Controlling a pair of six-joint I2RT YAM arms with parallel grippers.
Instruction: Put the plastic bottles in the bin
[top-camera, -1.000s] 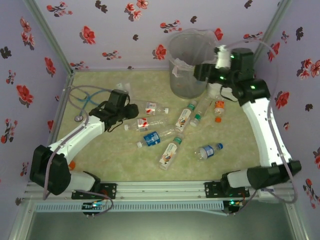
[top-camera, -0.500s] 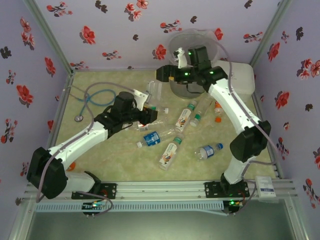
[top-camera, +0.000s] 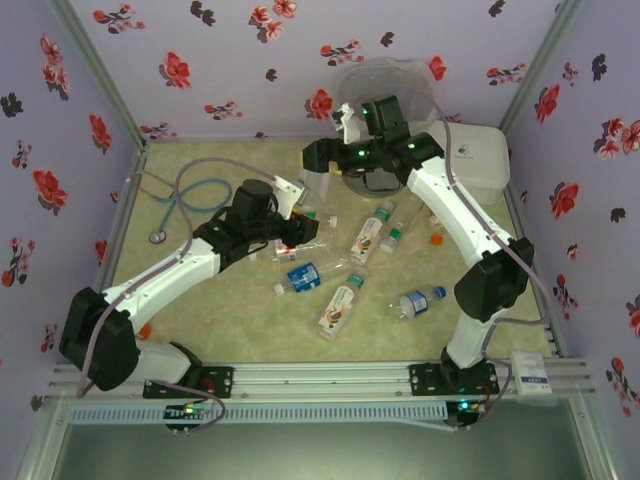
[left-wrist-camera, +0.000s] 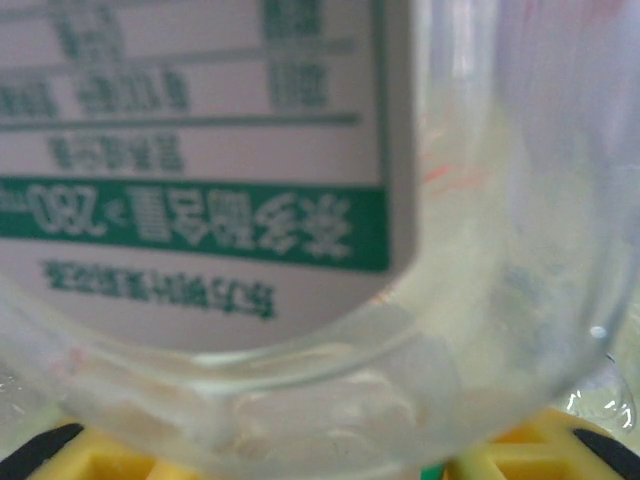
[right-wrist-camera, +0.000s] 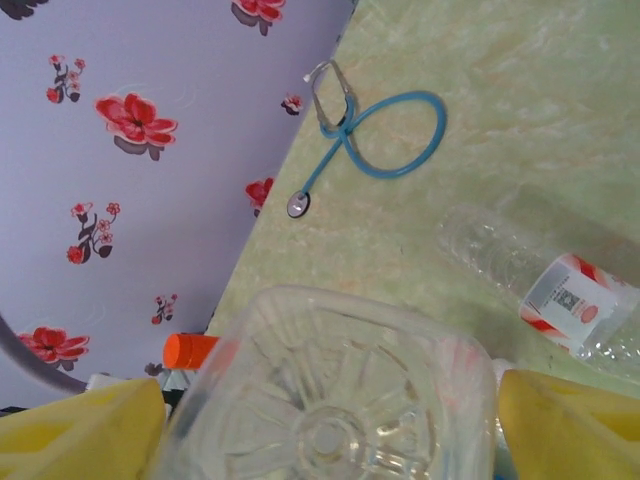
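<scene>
A: Top view first. Where's the bin?
B: The bin (top-camera: 415, 72) stands at 1 o'clock on the table, partly behind the right arm. The white box (top-camera: 478, 155) is just beside it, at its 4 o'clock.
A: Right gripper?
B: The right gripper (top-camera: 318, 168) is at the bin's 8 o'clock, closing around a clear bottle (top-camera: 320, 188), off the table.
A: Left?
B: The left gripper (top-camera: 288, 228) is up over table centre, above the loose bottles (top-camera: 372, 232), which spread from centre out to 4 o'clock. The stethoscope (top-camera: 185, 195) lies at 10 o'clock.
A: Left wrist view?
B: A green-white labelled bottle (left-wrist-camera: 300, 200) is up close, with yellow pads (left-wrist-camera: 510, 455) either side of it at 5 and 7 o'clock. Can't tell whether the jaws are pressing it.
A: Right wrist view?
B: The clear bottle (right-wrist-camera: 330, 370) shows base-on, between the yellow fingers (right-wrist-camera: 80, 430), with the table well below. The stethoscope (right-wrist-camera: 390, 140) is at 12 o'clock, a red-white labelled bottle (right-wrist-camera: 570, 300) at 3 and an orange cap (right-wrist-camera: 190, 350) at 8.
</scene>
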